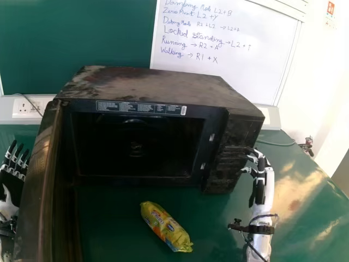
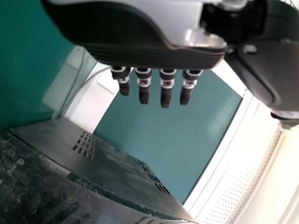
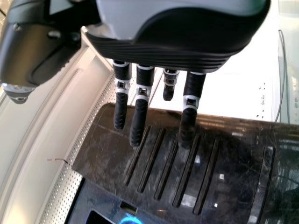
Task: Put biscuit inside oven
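The biscuit packet [image 1: 166,226], yellow-green, lies on the green table in front of the black oven [image 1: 232,150]. The oven door [image 1: 38,185] stands swung out to the left, baring the dark cavity. At the far left, outside the door, my left hand [image 1: 12,183] has its fingers up and straight; the left wrist view gives the same hand [image 2: 166,88] with extended fingers. My right hand [image 1: 262,172] is at the oven's right front, fingertips at the button panel. Over the ridged panel, the right hand [image 3: 140,107] has relaxed, open fingers; contact is hard to tell.
Behind the oven stand a green wall [image 1: 76,33] and a whiteboard [image 1: 223,49] with handwriting. A socket plate [image 1: 27,107] with a cable is at the back left. Green tabletop [image 1: 305,202] extends to the right of my right arm.
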`<act>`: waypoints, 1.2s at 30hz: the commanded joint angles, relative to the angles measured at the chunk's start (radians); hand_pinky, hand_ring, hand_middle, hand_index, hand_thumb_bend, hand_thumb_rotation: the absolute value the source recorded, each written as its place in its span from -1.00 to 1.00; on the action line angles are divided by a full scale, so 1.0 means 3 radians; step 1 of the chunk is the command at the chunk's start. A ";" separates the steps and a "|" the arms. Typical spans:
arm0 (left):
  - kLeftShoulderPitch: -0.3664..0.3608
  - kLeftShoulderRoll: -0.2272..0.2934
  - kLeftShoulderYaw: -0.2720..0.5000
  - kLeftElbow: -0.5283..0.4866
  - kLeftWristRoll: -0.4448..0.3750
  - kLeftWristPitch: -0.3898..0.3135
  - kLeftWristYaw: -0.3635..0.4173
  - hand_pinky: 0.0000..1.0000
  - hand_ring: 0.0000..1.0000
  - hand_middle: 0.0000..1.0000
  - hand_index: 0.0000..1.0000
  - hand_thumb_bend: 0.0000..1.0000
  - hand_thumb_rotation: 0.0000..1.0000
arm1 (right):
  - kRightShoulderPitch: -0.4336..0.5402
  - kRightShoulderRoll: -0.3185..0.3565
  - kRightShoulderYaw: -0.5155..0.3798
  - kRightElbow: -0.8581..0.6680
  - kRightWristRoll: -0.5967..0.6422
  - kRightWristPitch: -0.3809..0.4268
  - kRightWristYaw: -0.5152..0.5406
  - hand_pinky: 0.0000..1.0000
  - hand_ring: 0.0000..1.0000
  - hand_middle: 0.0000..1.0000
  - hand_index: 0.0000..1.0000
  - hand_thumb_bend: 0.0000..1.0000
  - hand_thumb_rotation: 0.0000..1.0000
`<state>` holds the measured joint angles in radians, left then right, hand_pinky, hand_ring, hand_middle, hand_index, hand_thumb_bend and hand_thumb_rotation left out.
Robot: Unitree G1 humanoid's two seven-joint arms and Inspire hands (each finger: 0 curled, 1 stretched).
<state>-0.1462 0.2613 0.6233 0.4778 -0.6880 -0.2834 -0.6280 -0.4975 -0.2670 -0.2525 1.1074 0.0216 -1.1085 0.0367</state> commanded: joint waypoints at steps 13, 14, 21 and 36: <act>0.0132 -0.0126 0.0002 0.0122 -0.0018 0.0021 0.0007 0.13 0.33 0.56 0.82 -0.76 -1.00 | 0.0349 -0.0349 0.0527 -0.0060 -0.1012 -0.0195 -0.0808 -0.31 -0.11 0.18 0.52 1.00 0.80; 0.0130 -0.0124 0.0004 0.0131 -0.0023 0.0021 -0.0003 0.12 0.33 0.56 0.81 -0.77 -1.00 | 0.0362 -0.0377 0.0563 -0.0105 -0.1086 -0.0177 -0.0877 -0.27 -0.07 0.19 0.52 1.00 0.79; 0.0129 -0.0130 -0.0001 0.0139 -0.0008 0.0001 0.0008 0.17 0.33 0.55 0.81 -0.78 -1.00 | 0.0457 -0.0594 0.0826 -0.0486 -0.1438 -0.0095 -0.1034 -0.26 0.02 0.27 0.58 1.00 0.72; 0.0121 -0.0138 0.0003 0.0125 -0.0011 0.0024 0.0021 0.20 0.37 0.58 0.81 -0.77 -1.00 | 0.0914 -0.0901 0.0911 -0.2080 -0.1983 0.0673 -0.0994 -0.07 0.08 0.26 0.62 1.00 0.66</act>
<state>-0.1396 0.2531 0.6231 0.4867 -0.6880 -0.2765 -0.6258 -0.2412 -0.5227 0.0231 0.5192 -0.5629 -0.9258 -0.2616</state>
